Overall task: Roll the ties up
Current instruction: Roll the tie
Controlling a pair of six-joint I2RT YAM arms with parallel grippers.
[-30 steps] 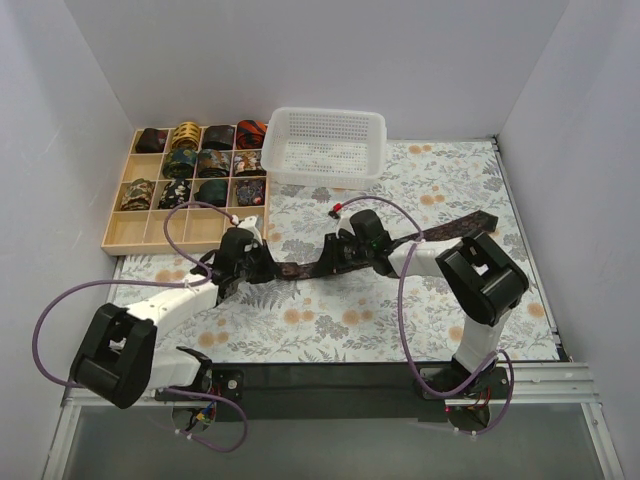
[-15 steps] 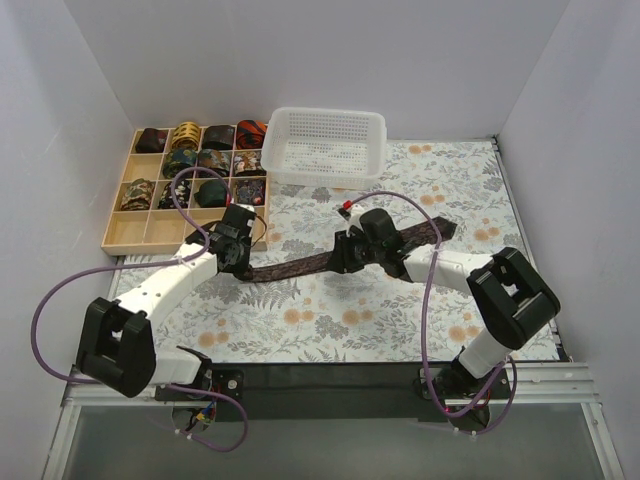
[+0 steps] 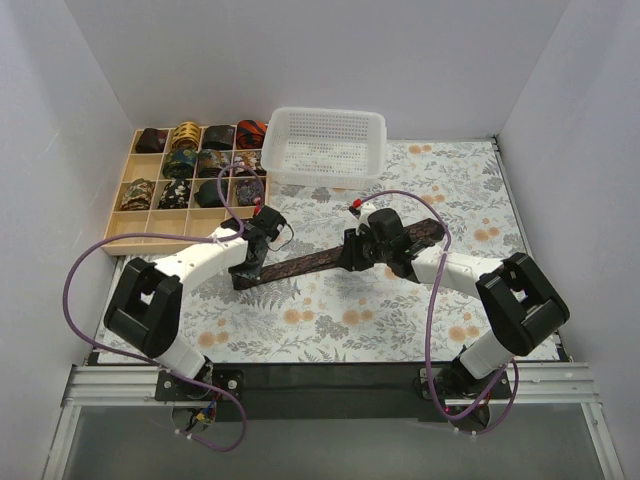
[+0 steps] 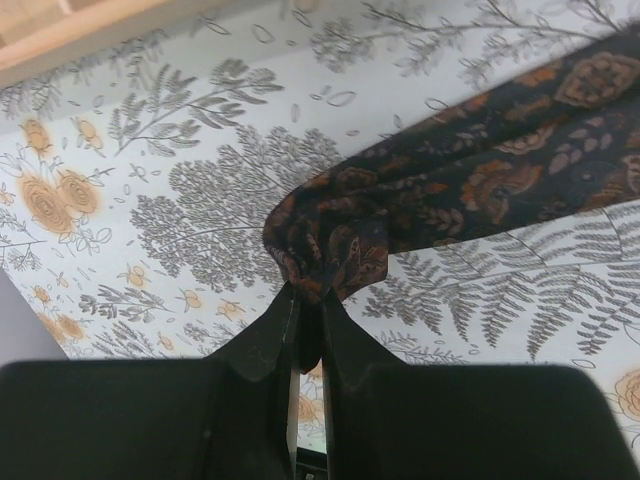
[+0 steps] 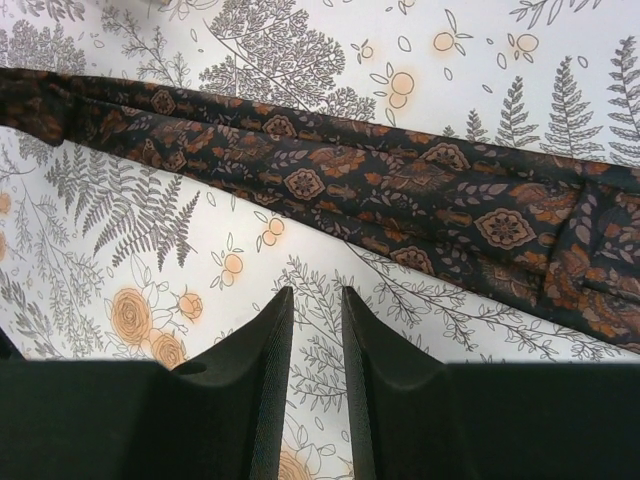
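Tie (image 3: 310, 262) | left end effector (image 4: 308, 302) pinching its end | right end effector (image 5: 315, 300) parted | tray (image 3: 130, 232): rolled ties (image 3: 183, 163)

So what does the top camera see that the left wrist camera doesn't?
Only the top view shows the basket, the rolled ties in the tray, the right gripper and the whole tie. Only the left wrist view shows up close how the left gripper pinches the tie's bunched end. Both show the tie and the flowery cloth.
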